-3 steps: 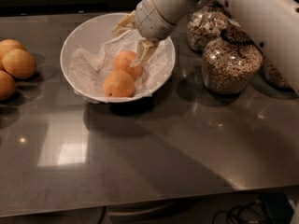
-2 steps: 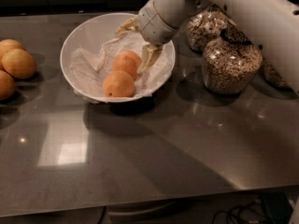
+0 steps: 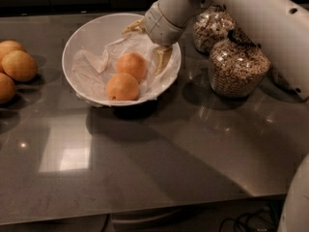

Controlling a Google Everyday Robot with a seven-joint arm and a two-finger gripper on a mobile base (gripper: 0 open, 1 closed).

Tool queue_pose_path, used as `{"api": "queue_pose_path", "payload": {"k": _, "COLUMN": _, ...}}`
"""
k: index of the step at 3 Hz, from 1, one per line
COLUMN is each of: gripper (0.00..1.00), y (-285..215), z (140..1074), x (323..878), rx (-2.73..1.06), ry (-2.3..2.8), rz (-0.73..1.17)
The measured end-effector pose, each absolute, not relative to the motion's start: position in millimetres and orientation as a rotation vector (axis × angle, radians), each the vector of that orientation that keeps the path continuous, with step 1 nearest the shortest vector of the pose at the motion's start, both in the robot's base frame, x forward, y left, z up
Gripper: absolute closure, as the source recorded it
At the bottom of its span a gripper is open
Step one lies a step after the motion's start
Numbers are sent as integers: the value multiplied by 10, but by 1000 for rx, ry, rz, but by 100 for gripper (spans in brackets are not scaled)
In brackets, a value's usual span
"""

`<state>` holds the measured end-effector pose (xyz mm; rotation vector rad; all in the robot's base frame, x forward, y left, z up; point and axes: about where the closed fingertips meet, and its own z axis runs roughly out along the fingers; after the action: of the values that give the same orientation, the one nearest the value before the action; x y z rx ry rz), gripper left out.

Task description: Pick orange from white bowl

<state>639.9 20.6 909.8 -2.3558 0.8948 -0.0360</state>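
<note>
The white bowl point(image 3: 77, 42) stands at the back left of the grey table, lined with a wrinkly white sheet. Two oranges lie in it, touching: a deeper-orange one point(image 3: 132, 65) at the rear and its near twin point(image 3: 122, 87) in front. My gripper point(image 3: 145, 50) hangs over the bowl's right rear part, open and empty. One tan finger point(image 3: 133, 28) is by the back rim. The other finger point(image 3: 161, 61) reaches down just right of the rear orange, beside it and not around it.
Three paler, yellower fruits point(image 3: 18, 65) lie at the table's left edge. Glass jars of cereal point(image 3: 237, 69) stand right of the bowl, under my white arm point(image 3: 251, 18). The table's front edge runs along the bottom.
My gripper has shifted a little right and down over the bowl. Both oranges lie where they were.
</note>
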Motion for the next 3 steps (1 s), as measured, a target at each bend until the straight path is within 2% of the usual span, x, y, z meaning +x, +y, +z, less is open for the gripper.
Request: {"api": "queue_pose_path", "payload": {"k": 3, "gripper": 27, "y": 513, "z": 8954, "x": 6609, "rx": -2420, "ry": 775, "rz": -8}}
